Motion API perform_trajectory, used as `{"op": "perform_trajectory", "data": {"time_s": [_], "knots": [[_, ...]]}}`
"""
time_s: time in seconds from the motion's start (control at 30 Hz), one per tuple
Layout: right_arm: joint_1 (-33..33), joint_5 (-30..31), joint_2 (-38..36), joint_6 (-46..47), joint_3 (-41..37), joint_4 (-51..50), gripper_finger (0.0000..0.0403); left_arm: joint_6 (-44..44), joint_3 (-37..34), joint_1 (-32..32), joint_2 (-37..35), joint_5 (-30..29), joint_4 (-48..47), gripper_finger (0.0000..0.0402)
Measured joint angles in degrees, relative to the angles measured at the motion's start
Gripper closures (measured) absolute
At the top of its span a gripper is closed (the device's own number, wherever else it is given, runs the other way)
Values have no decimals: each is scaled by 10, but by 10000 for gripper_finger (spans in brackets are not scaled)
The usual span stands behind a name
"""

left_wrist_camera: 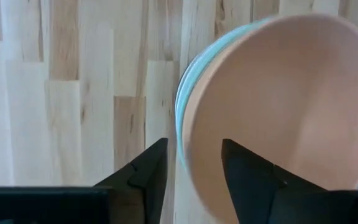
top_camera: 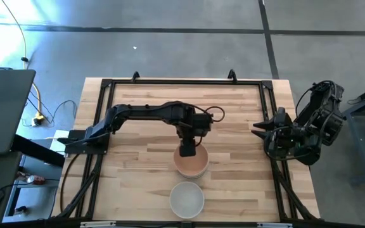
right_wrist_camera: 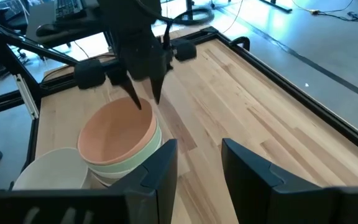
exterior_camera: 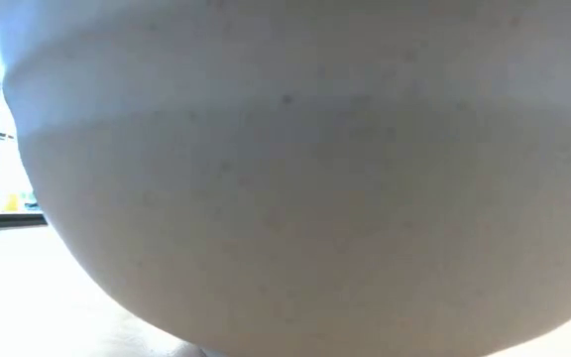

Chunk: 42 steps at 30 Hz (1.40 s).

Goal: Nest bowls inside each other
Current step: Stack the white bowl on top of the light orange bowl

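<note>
A peach-orange bowl [top_camera: 192,166] sits nested on top of a stack in the middle of the table. Under it show a mint green bowl's rim [left_wrist_camera: 187,78] and a white bowl's wall [right_wrist_camera: 112,178]. A single white bowl [top_camera: 187,199] stands near the table's near edge and fills the low view [exterior_camera: 295,178]. My left gripper [left_wrist_camera: 194,171] is open and points down at the far rim of the peach bowl [right_wrist_camera: 114,134]. One finger is inside the rim and one outside; neither visibly touches it. My right gripper [right_wrist_camera: 197,168] waits open at the table's right side. The other bowls are hidden or out of view.
A black frame [top_camera: 182,82] runs round the wooden table top [top_camera: 138,126]. Bare wood lies to the left and right of the stack. A laptop [top_camera: 2,111] and cables sit off the table's left side.
</note>
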Motion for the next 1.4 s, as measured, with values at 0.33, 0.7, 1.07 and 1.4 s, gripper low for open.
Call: {"op": "perform_trajectory", "data": {"time_s": [0.33,0.7,1.07,1.4], "knots": [[0,-12,3,0,0,0,284,-31,0,1,-72,-40,-54,261],[0,-102,18,47,0,16,284,-67,-1,-64,-144,-30,-54,261],[-12,-206,106,47,0,208,284,-91,-1,-104,-204,-149,-54,261],[-86,-317,244,94,0,427,284,-59,-2,-138,-274,-270,-54,261]]}}
